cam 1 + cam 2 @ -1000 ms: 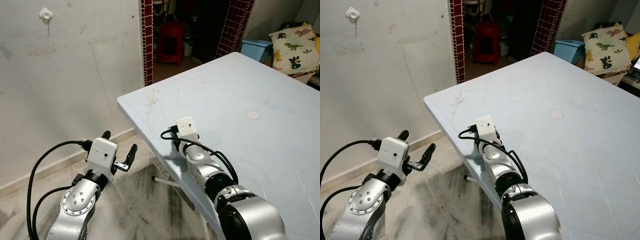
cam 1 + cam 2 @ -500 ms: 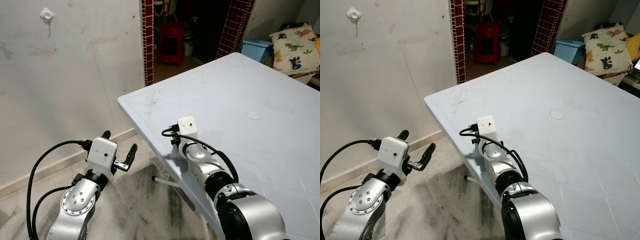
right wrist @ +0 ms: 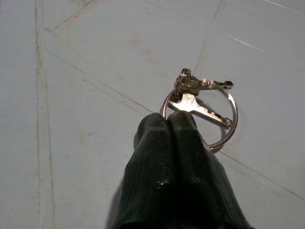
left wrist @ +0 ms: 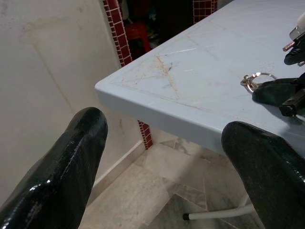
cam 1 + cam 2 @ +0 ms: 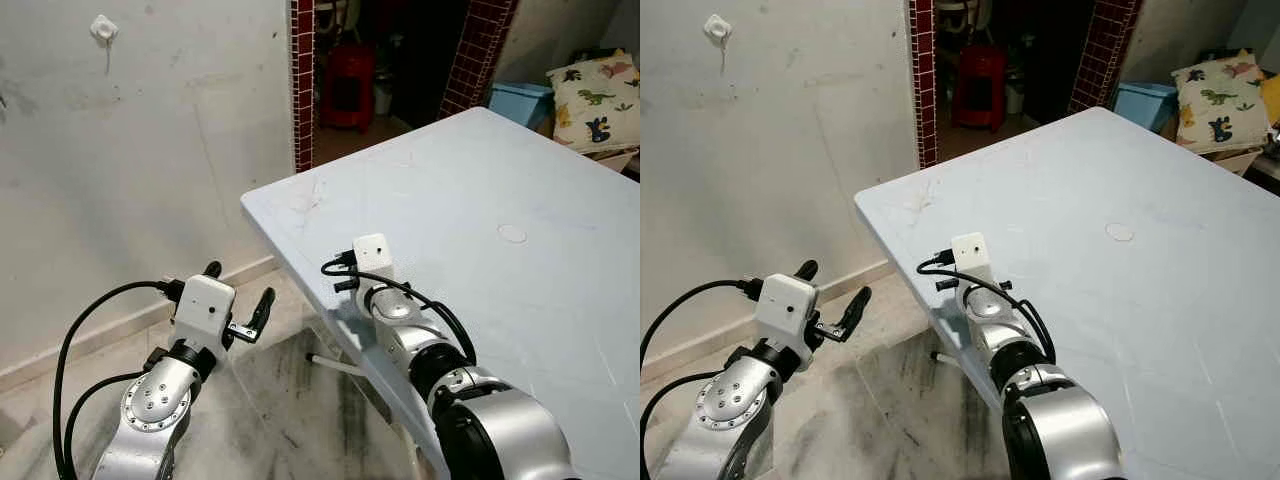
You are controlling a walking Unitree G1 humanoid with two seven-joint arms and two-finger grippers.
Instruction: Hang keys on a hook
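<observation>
A silver key ring (image 3: 224, 124) with two keys (image 3: 200, 107) lies on the pale blue table (image 5: 520, 180), near its corner. My right gripper (image 3: 169, 121) is shut, and its fingertips are pinched on the near edge of the ring. The left wrist view shows the ring (image 4: 258, 78) beside those black fingers (image 4: 279, 90). My right wrist's white camera box (image 5: 372, 252) hides the fingers from the head. A white wall hook (image 5: 103, 28) sits high on the wall at the left. My left gripper (image 5: 240, 283) hangs open and holds nothing, over the floor left of the table corner.
The table corner (image 5: 250, 205) juts toward the wall. Tiled floor (image 5: 290, 400) lies below it, with a white table leg (image 5: 335, 364) on it. A doorway with red brick edges (image 5: 303, 80) opens behind, with a red stool (image 5: 350, 85) inside. A blue bin (image 5: 520, 100) and a dinosaur cushion (image 5: 605, 95) stand at the far right.
The head view has shifted a little. My right wrist has turned slightly over the keys. The left arm has stayed where it was.
</observation>
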